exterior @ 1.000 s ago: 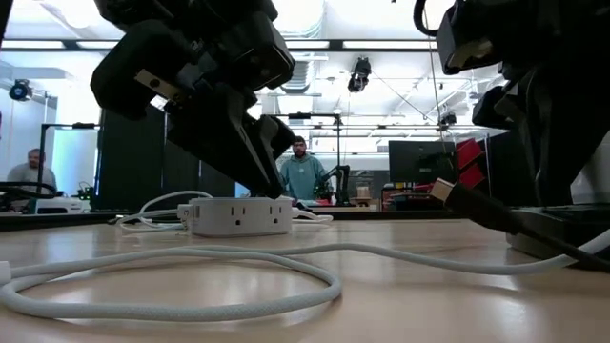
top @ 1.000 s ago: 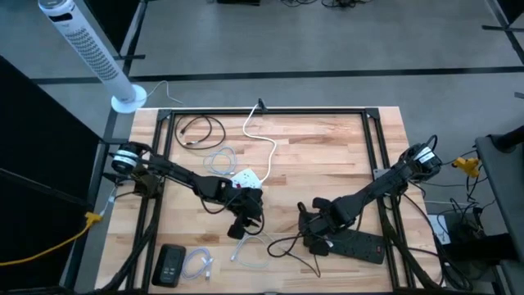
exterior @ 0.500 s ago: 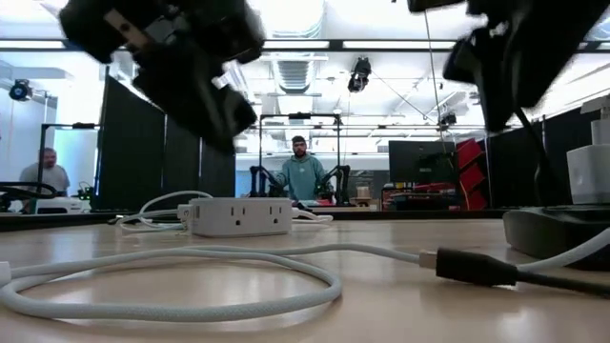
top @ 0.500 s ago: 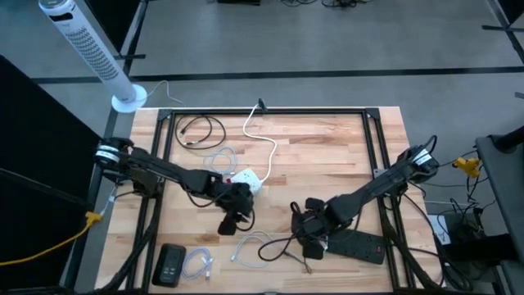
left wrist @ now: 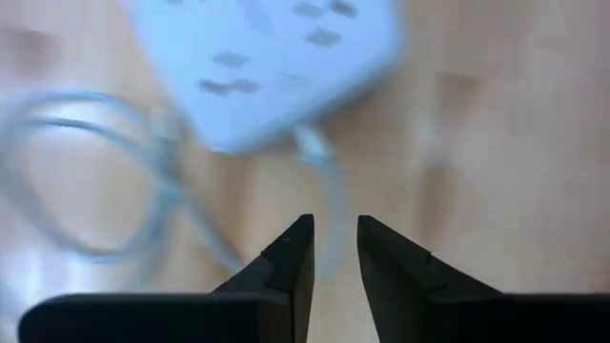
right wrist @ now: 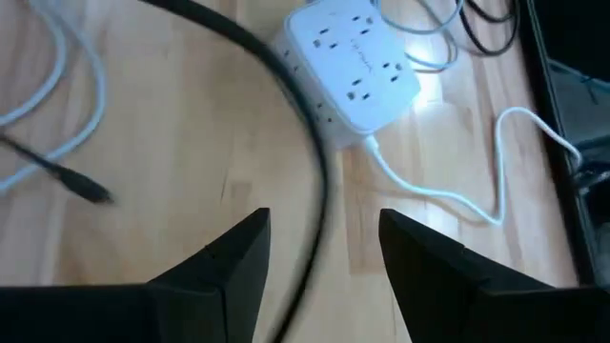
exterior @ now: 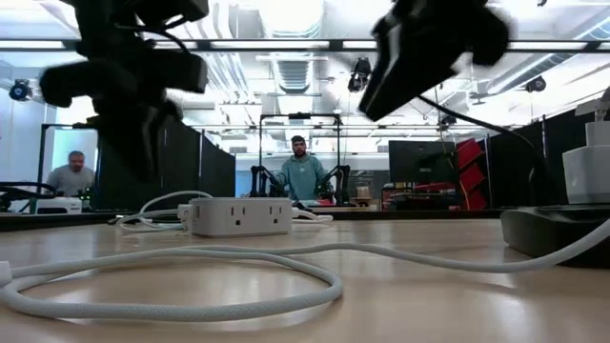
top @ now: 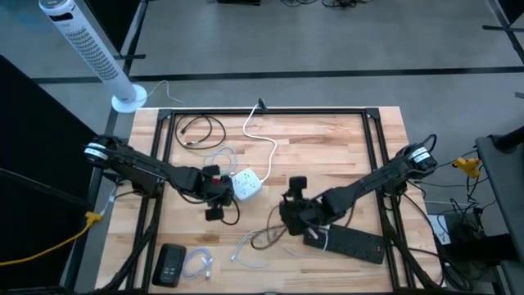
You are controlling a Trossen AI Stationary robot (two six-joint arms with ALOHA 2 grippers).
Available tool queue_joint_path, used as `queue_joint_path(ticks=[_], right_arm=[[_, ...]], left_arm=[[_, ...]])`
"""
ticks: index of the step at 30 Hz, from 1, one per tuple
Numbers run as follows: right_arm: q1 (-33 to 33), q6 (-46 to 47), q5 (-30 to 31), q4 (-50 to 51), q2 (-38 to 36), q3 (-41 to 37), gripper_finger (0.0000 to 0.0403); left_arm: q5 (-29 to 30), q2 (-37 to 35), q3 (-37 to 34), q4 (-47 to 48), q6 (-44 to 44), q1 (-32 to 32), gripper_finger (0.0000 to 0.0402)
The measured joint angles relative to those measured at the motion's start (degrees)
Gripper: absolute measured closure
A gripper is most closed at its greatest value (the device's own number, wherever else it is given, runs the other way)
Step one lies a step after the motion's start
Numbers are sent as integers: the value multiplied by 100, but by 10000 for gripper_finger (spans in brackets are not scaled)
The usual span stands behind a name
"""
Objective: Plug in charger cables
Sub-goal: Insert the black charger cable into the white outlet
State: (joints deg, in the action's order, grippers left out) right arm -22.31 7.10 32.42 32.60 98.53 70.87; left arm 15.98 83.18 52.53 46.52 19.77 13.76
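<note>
Black and empty, the right claw (top: 293, 187) gapes mid-counter, beside the square white socket cube (top: 245, 183). The left claw (left wrist: 332, 250), narrowly parted, holds nothing. Next, probably, comes grasping a thin black charger cable (top: 266, 238) near the counter's front edge.

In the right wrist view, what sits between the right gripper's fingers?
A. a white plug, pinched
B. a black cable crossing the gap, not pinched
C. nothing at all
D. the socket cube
B: the right gripper stands open, and a black cable merely runs through the gap.
</note>
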Motion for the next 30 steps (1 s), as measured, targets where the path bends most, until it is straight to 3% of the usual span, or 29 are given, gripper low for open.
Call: queue_joint_path(ticks=[3,5,11,13,21,30], right_arm=[[233,-131,-334,-525,1,-289,225],[376,-169,-879,-613,1,-475,228],[559,435,-4086,-594,-13,-549,227],[521,541,-4591,-606,-16,-446,227],[414,507,-4787,-67,-205,87,227],[248,590,-4718,2198,-579,953,228]], left_arm=[[697,-172,0,13,-148,-19,331],[943,-278,0,19,-236,-49,331],[999,-468,0,-8,-243,-75,331],[998,-468,0,-52,-239,-75,331],[992,-404,2,-450,-278,-75,331],[851,-399,3,-472,-204,-75,331]])
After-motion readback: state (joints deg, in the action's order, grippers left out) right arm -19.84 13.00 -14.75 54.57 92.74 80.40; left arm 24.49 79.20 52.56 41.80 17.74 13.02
